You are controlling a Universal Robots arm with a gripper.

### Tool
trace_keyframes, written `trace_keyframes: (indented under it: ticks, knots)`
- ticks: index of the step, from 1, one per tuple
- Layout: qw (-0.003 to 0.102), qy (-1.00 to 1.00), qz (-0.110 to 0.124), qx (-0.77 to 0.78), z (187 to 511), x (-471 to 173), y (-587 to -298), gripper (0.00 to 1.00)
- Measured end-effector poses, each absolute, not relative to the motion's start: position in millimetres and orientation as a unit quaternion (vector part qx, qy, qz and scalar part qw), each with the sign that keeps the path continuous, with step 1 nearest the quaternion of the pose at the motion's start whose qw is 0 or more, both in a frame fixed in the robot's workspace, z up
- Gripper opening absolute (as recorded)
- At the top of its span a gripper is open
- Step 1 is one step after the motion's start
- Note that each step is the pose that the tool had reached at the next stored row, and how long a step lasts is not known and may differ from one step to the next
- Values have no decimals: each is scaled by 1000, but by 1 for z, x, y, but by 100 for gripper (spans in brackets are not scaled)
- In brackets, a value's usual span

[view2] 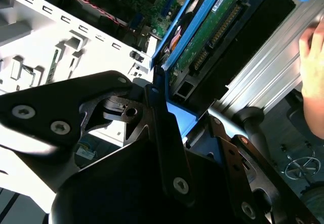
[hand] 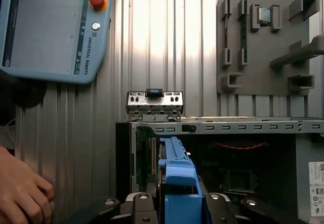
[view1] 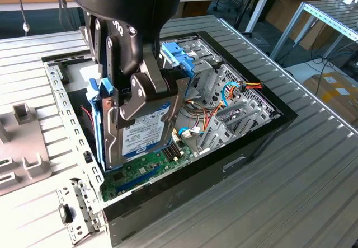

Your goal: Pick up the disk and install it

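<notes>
Ribbed aluminium counter (view1: 313, 169) carried an open black desktop computer case (view1: 263, 126), and over its near end the black claw (view1: 124, 103) was clamped across the flat faces of the dark-grey hard disk in its light-blue plastic carrier (view1: 117, 147). The disk hung on edge, probably to enter narrow side first, its lower edge well above the green circuit board (view1: 146, 172). Its white-and-blue printed label (view1: 146, 129) faced outwards.

Ext. oblique; wrist cams by gripper (view1: 127, 91)

Ribbed metal table (view1: 313, 192) bears open computer case (view1: 240, 159) and fixture plate (hand: 260, 57).
</notes>
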State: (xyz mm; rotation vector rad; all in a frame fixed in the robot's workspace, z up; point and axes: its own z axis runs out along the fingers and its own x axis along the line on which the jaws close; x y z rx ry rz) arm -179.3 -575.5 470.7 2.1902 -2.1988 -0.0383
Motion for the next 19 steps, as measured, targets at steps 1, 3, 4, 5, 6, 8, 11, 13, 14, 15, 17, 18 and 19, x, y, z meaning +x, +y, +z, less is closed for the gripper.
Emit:
trace_keyframes:
  ticks: [1, 3, 4, 5, 6, 8, 11, 13, 14, 15, 17, 18, 19]
  knots:
    - [19, -708, -12, 706, 471, -179, -576, 37]
    - [19, -708, -12, 706, 470, -177, -576, 37]
    - [19, -708, -12, 706, 470, -177, -576, 37]
    - [19, -708, -12, 706, 470, -176, -576, 37]
    - [19, -708, -12, 706, 470, -175, -576, 37]
    - [19, -708, -12, 706, 470, -174, -576, 37]
    - [19, -708, -12, 706, 470, -172, -576, 37]
    - [19, -708, -12, 706, 470, -170, -576, 37]
    - [19, -708, -12, 706, 470, -170, -576, 37]
    - [19, -708, -12, 706, 470, -169, -576, 37]
    - [19, -708, -12, 706, 470, -167, -576, 37]
    - [19, -708, -12, 706, 470, -167, -577, 37]
    - [19, -708, -12, 706, 470, -166, -577, 37]
